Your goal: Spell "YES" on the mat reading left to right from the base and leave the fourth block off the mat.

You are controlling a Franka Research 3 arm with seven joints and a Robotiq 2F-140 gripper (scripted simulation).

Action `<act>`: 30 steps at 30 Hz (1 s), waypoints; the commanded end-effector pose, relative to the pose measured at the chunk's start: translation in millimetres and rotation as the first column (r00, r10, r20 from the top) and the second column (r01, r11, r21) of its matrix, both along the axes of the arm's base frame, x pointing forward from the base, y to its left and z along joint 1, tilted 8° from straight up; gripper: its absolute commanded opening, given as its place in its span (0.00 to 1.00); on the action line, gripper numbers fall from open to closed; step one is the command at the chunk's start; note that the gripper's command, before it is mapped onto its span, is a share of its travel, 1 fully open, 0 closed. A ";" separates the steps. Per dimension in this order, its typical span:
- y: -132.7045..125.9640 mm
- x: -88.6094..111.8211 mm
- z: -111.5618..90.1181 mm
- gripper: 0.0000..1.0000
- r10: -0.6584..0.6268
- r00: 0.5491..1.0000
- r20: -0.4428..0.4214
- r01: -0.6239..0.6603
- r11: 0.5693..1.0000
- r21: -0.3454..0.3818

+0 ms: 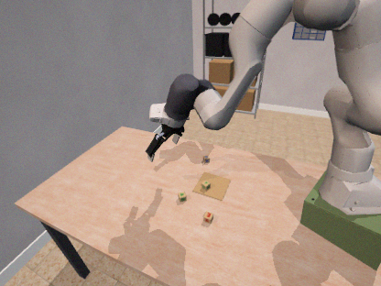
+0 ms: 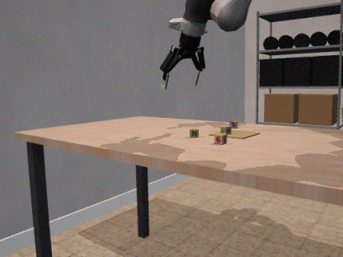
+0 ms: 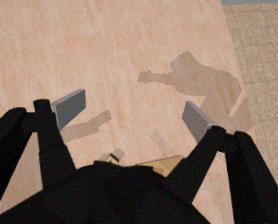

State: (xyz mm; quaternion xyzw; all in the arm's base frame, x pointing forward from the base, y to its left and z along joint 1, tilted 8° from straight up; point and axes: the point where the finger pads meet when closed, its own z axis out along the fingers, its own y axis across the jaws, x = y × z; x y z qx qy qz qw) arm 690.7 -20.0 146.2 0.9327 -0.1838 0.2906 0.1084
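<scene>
One block sits on the mat — three lie off it — while the gripper hangs high above, fingers apart, holding nothing.

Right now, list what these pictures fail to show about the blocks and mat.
- Top view: letters on the four blocks, such as the one on the mat, too small to read.
- Wrist view: the gripper body hides most of the mat; blocks hidden, except part of one.
- Exterior view: top faces unseen; the mat block is blurred.
</scene>
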 end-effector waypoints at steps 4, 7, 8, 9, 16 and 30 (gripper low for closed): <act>-53.2 -5.9 47.2 1.00 -0.187 0.980 -0.070 0.184 0.982 -0.046; -64.8 -9.4 73.9 1.00 -0.257 0.962 -0.091 0.256 0.966 -0.031; -67.4 -11.3 81.8 1.00 -0.277 0.956 -0.100 0.275 0.961 -0.024; -69.4 -13.4 89.1 1.00 -0.294 0.950 -0.109 0.294 0.956 -0.018; -71.2 -35.5 138.6 1.00 -0.382 0.903 -0.196 0.397 0.917 0.046; -27.5 -92.1 221.3 1.00 -0.367 0.843 -0.393 0.468 0.861 0.199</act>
